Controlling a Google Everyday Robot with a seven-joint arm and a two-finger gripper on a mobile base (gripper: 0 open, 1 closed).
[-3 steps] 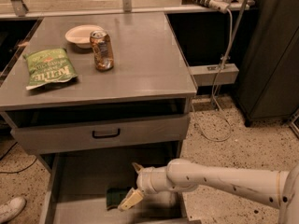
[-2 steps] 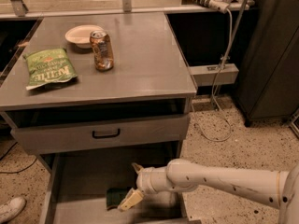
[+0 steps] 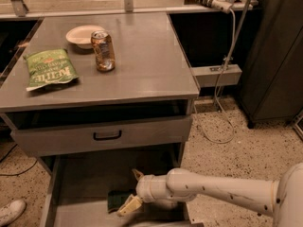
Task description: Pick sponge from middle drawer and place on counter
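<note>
The sponge, dark green on a yellow base, lies on the floor of the open drawer, near its front. My gripper reaches into the drawer from the right, just right of the sponge. Its fingers are spread, one tip above the sponge's right end and one tip below it. They are not closed on it. The counter is the grey cabinet top above.
On the counter stand a green chip bag, a soda can and a white bowl. A shut drawer front with a black handle overhangs the open drawer. A shoe is at lower left. Cables hang at right.
</note>
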